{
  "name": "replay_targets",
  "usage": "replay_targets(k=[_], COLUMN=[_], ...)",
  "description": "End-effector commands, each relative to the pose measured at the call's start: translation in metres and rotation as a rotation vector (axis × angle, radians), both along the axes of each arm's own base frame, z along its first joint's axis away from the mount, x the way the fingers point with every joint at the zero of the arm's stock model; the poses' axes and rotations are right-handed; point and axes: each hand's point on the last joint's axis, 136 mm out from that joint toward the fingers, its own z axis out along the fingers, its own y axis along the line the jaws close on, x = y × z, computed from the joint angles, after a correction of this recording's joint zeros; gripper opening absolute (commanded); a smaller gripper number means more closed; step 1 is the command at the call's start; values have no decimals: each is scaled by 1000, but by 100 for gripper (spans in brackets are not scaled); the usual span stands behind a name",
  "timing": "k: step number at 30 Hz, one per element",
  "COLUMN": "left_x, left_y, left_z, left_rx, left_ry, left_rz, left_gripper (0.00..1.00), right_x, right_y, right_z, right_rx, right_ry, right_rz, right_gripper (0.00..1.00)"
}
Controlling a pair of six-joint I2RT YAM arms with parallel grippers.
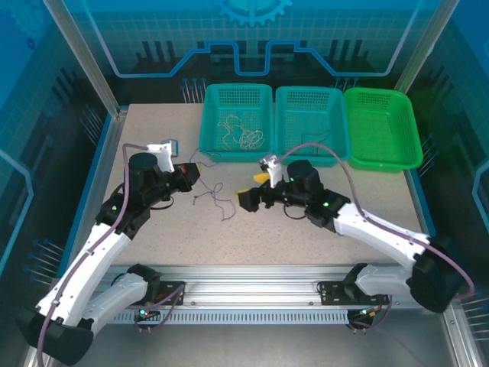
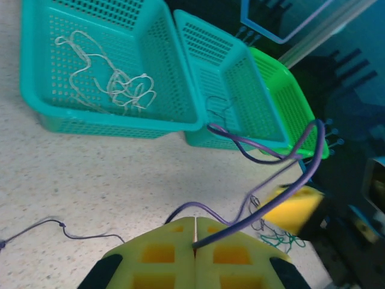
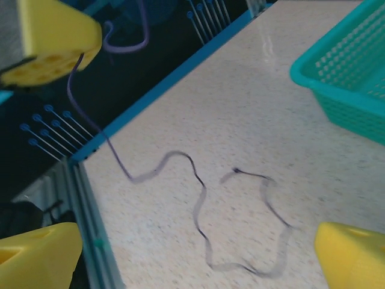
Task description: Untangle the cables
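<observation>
Purple cable (image 3: 203,192) is clamped in the closed left gripper (image 2: 195,232), probably to anchor it. The right gripper (image 3: 198,238) is held empty, jaws spread wide, above the slack on the table (image 3: 252,102).

Row at far edge of table (image 1: 153,134): left basket (image 1: 237,87), middle basket (image 1: 309,90), right basket (image 1: 382,92). Cable clump (image 1: 241,134) in left basket. Loose cable (image 1: 217,197) on table before it, between left tool (image 1: 195,173) and right tool (image 1: 253,190).

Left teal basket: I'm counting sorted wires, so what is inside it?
A loose clump of pale beige cables lies on the floor of the left teal basket. Nothing else shows inside; whether another wire hides beneath the clump cannot be told.
</observation>
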Motion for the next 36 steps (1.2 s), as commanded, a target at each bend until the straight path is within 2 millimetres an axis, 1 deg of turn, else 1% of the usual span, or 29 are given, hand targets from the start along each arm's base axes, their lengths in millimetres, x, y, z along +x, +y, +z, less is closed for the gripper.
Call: replay_targets(k=[1, 3, 6, 9, 10, 11, 12, 13, 14, 15, 16, 17, 19, 20, 21, 23, 26, 27, 28, 29, 31, 33, 35, 36], left_x=[0, 0, -1, -1, -1, -1, -2, -2, -2, -3, -3, -5, -7, -9, -10, -15, -22, -23, -23, -23, -22, -20, -19, -20], left_y=[-16, -19, -18, -14, -13, -12, -11, -9, -9, -8, -8, -8, -6, -5, -3, -2, -1, 0, 3, 6, 11, 22, 40, 48], left_z=[18, 16, 11, 7, 6, 5, 5, 3, 3, 4, 4, 4, 5, 6, 6, 7, 10, 10, 9, 7, 1, -7, -18, -23], left_rx=[-23, -17, -3, 13, 17, 20, 22, 28, 30, 33, 35, 36, 42, 48, 55, 61, 55, 52, 55, 62, 86, 123, 182, 212], left_ry=[-62, -61, -56, -53, -54, -54, -55, -56, -59, -64, -71, -83, -110, -124, -136, -167, -214, -225, -225, -220, -195, -159, -111, -91], left_rz=[-54, -61, -55, -34, -29, -22, -17, -12, -11, -11, -14, -18, -20, -19, -19, -26, -39, -35, -24, -7, 20, 76, 161, 196], left_gripper=[0, 0, 0, 0, 0, 0, 0, 0, 0, 4, 14, 28, 48, 55, 59, 64, 65, 65, 65, 65, 66, 67, 68, 69], right_x=[7, 14, 16, 17, 18, 18, 17, 17, 18, 19, 19, 20, 24, 27, 29, 34, 40, 41, 43, 44, 47, 46, 41, 40], right_y=[43, 54, 66, 65, 62, 59, 56, 52, 48, 45, 42, 38, 27, 21, 15, 1, -18, -21, -22, -22, -15, -2, 16, 22], right_z=[26, 11, -6, -26, -34, -38, -40, -39, -35, -28, -19, -8, 17, 33, 45, 80, 126, 135, 138, 136, 115, 80, 42, 24], right_rx=[146, 146, 154, 77, 44, 24, 13, 8, 6, 11, 18, 23, 34, 46, 57, 90, 127, 124, 113, 87, 4, -110, -246, -316], right_ry=[109, 225, 325, 380, 396, 403, 408, 405, 393, 376, 351, 320, 261, 230, 205, 130, 17, -17, -37, -47, -38, -15, -23, -32], right_rz=[55, 43, 42, -9, -33, -49, -59, -73, -82, -89, -96, -104, -128, -141, -152, -176, -217, -230, -235, -235, -233, -212, -170, -167], right_gripper=[96, 91, 78, 50, 38, 24, 12, 2, 0, 0, 0, 0, 0, 0, 0, 0, 0, 0, 0, 0, 1, 14, 34, 43])
